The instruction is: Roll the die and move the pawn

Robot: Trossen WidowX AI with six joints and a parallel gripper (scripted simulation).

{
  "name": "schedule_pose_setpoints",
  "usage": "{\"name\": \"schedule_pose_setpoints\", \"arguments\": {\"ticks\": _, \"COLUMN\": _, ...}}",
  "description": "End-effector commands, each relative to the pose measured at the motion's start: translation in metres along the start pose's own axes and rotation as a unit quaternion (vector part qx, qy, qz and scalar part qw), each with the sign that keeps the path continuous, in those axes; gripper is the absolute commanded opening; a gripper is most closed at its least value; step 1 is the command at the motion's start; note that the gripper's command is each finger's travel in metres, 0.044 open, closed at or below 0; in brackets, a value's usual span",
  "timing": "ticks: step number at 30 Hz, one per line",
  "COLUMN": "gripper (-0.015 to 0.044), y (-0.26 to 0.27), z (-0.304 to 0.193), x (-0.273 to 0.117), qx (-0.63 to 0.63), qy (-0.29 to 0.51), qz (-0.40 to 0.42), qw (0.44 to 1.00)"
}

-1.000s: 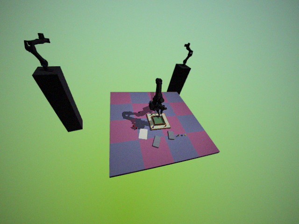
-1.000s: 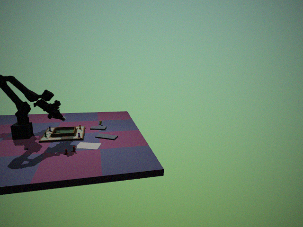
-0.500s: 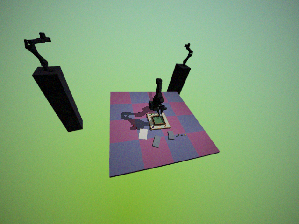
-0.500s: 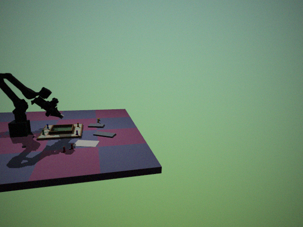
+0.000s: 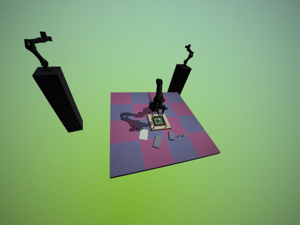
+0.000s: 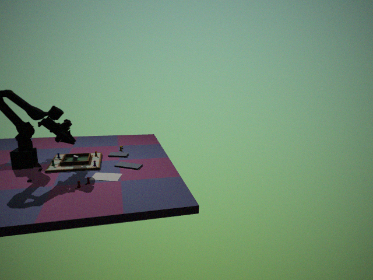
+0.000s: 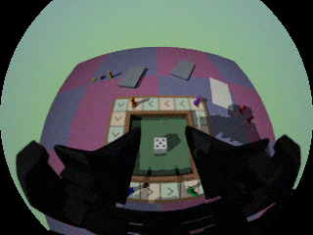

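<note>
My gripper (image 5: 160,114) (image 6: 74,142) (image 7: 163,129) is open and empty above the board (image 5: 158,128) (image 7: 118,118). The white die (image 5: 159,119) (image 6: 75,156) (image 7: 160,145) is clear of the fingers, over the green floor of the tray (image 6: 75,163) (image 7: 158,114); I cannot tell if it is at rest. Its upper face shows several pips in the wrist view. The orange pawn (image 5: 166,125) (image 6: 95,154) (image 7: 133,103) stands on the far row, beside the left corner square. Arrows there point left, then down the left column.
A purple pawn (image 6: 94,163) (image 7: 198,101), a green pawn (image 6: 53,163) (image 7: 192,191) and a blue pawn (image 6: 58,156) (image 7: 130,191) stand on the board. Beyond it lie two grey slabs and a white sheet (image 5: 143,134) (image 7: 220,93). Red pieces and yellow pieces are off the board.
</note>
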State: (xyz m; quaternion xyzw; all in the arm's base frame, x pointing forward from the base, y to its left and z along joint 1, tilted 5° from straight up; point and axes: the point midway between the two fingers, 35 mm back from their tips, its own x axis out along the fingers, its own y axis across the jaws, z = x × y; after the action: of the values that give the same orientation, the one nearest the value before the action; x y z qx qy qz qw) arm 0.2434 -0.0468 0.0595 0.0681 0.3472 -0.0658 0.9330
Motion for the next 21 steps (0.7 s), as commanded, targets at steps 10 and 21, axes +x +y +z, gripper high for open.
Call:
{"name": "schedule_pose_setpoints", "arguments": {"ticks": 10, "gripper": 0.044, "y": 0.001, "z": 0.024, "x": -0.011, "qx": 0.001, "qy": 0.08, "qz": 0.002, "qw": 0.997}}
{"name": "schedule_pose_setpoints", "arguments": {"ticks": 21, "gripper": 0.044, "y": 0.001, "z": 0.013, "x": 0.018, "qx": -0.002, "qy": 0.339, "qz": 0.001, "qw": 0.941}}
